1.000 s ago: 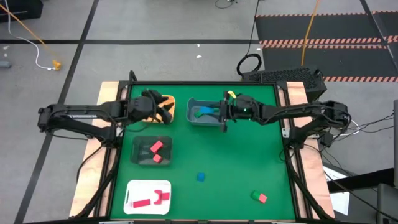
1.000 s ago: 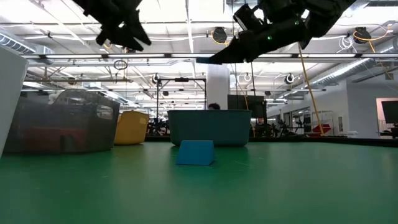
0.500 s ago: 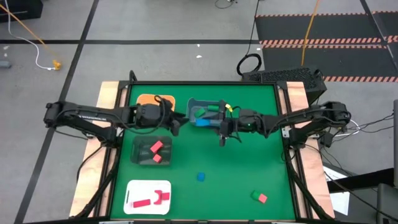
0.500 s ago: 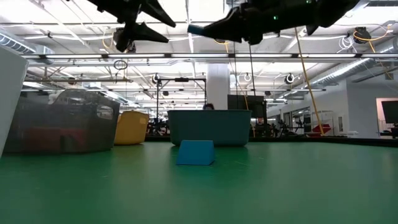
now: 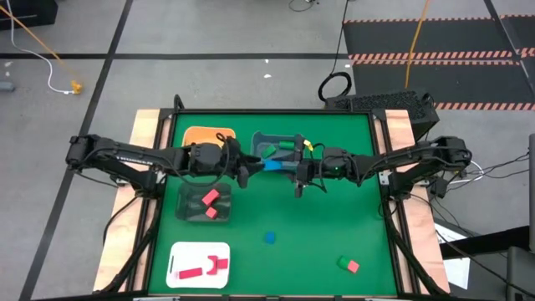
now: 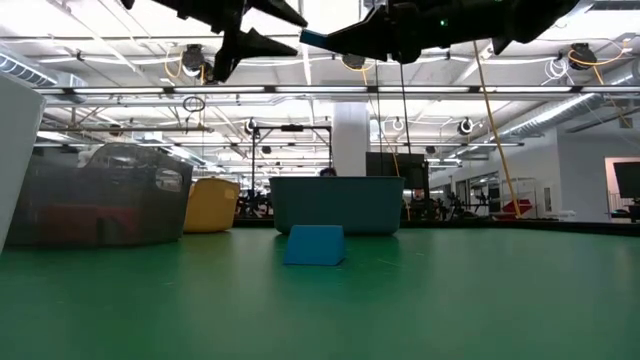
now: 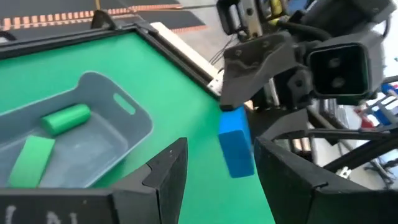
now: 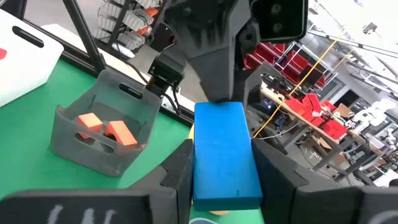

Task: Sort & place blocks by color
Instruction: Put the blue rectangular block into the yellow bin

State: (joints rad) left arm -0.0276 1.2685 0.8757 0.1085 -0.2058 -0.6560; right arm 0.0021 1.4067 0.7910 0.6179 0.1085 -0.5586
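Note:
My right gripper (image 5: 285, 166) is shut on a blue bar block (image 5: 272, 165), high over the table's middle, just near of the grey bin (image 5: 288, 138) that holds green blocks (image 7: 65, 117). My left gripper (image 5: 247, 172) is open and faces it from the left. In the left wrist view its two fingers (image 7: 168, 174) stand on either side of the bar's free end (image 7: 236, 155). A blue cube (image 5: 270, 238) and a green and red pair (image 5: 348, 265) lie on the mat. Red blocks lie in a second grey bin (image 5: 185, 209) and on the white tray (image 5: 177, 251). My right gripper pinches the blue bar between its two fingers (image 8: 180, 171) by the sides of its rear part (image 8: 224, 186). The fingers come level from the table's right and lie along the bar. The bar is lifted clear and sticks out toward my left gripper (image 8: 211, 37).
An orange bin (image 5: 209, 134) stands at the far left of the mat. In the low view the blue cube (image 6: 315, 244) sits in front of the grey bin (image 6: 335, 205). The green mat between the bins and the near edge is mostly open.
My left gripper has swung from over the orange bin toward the table's right, up to the right gripper. My right gripper has risen and drawn a little toward the near edge, bringing the blue bar off the grey bin's area, then stayed put.

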